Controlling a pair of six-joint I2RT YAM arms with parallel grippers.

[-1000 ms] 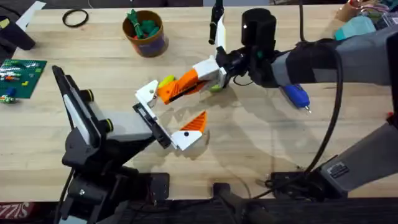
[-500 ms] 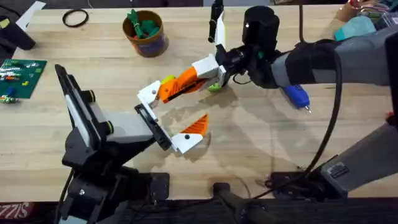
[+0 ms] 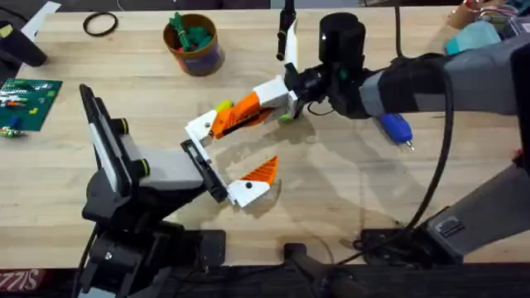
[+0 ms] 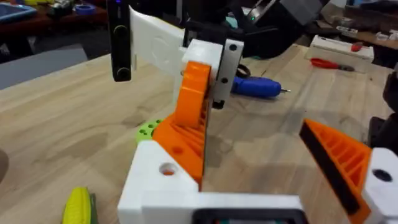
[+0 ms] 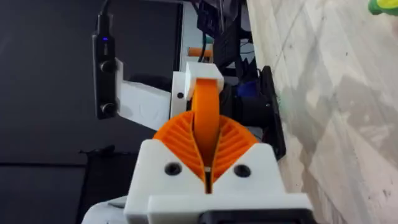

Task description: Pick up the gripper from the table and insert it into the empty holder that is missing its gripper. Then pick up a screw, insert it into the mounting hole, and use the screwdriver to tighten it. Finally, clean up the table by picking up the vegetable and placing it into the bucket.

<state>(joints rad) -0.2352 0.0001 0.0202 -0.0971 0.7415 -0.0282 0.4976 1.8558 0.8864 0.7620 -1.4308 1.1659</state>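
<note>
My right gripper [image 3: 248, 110] is shut on the gripper [image 3: 228, 118], clamping its smooth orange finger [image 5: 205, 115] between ribbed pads. It holds the piece tilted above the table [image 3: 331, 190], with the white base [image 4: 155, 177] low and close to the holder [image 3: 203, 165]. The holder is the black bracket of my left gripper [image 3: 228, 178], which carries one ribbed orange finger [image 4: 339, 155] at its far end and stands open. The yellow vegetable [image 3: 222, 108] lies just behind the held piece. The blue screwdriver [image 3: 393, 126] lies to the right. The bucket [image 3: 193, 41] stands at the back.
Green pieces sit inside the bucket. A small green holed part [image 4: 146, 130] lies under the held piece. A green board [image 3: 25, 99] and a black ring [image 3: 99, 23] are at the far left, and a teal object [image 3: 476, 37] is at the back right.
My right gripper has kept the held piece in about the same place. The left arm has shifted a little, and its ribbed finger sits slightly nearer the front edge.
</note>
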